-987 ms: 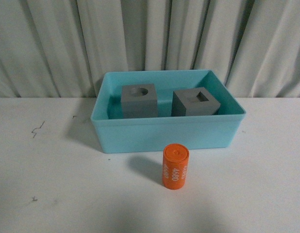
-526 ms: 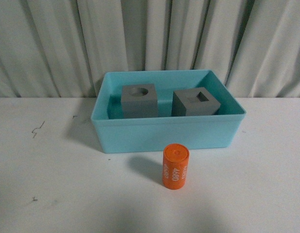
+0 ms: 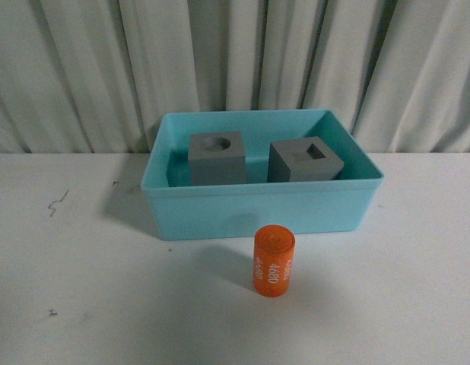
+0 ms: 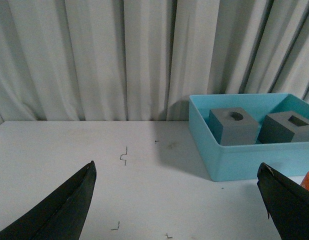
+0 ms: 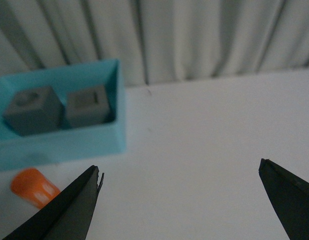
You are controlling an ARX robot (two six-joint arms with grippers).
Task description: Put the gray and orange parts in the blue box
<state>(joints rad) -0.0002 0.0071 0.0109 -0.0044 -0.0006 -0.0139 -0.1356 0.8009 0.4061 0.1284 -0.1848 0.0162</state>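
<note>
The blue box (image 3: 258, 209) stands at the middle of the white table. Inside it sit two gray cubes: one with a round hole (image 3: 217, 157) on the left, one with a square hole (image 3: 304, 160) on the right. The orange cylinder (image 3: 274, 261) marked "4680" stands upright on the table just in front of the box. Neither arm shows in the front view. My left gripper (image 4: 177, 172) is open over bare table, left of the box (image 4: 244, 160). My right gripper (image 5: 179, 172) is open over bare table, to the right of the box (image 5: 64, 142) and the orange cylinder (image 5: 33, 186).
A grey curtain (image 3: 235, 68) hangs behind the table. Small dark marks (image 3: 58, 201) dot the table surface on the left.
None of the parts or the box has moved; the view shifts only very slightly.
</note>
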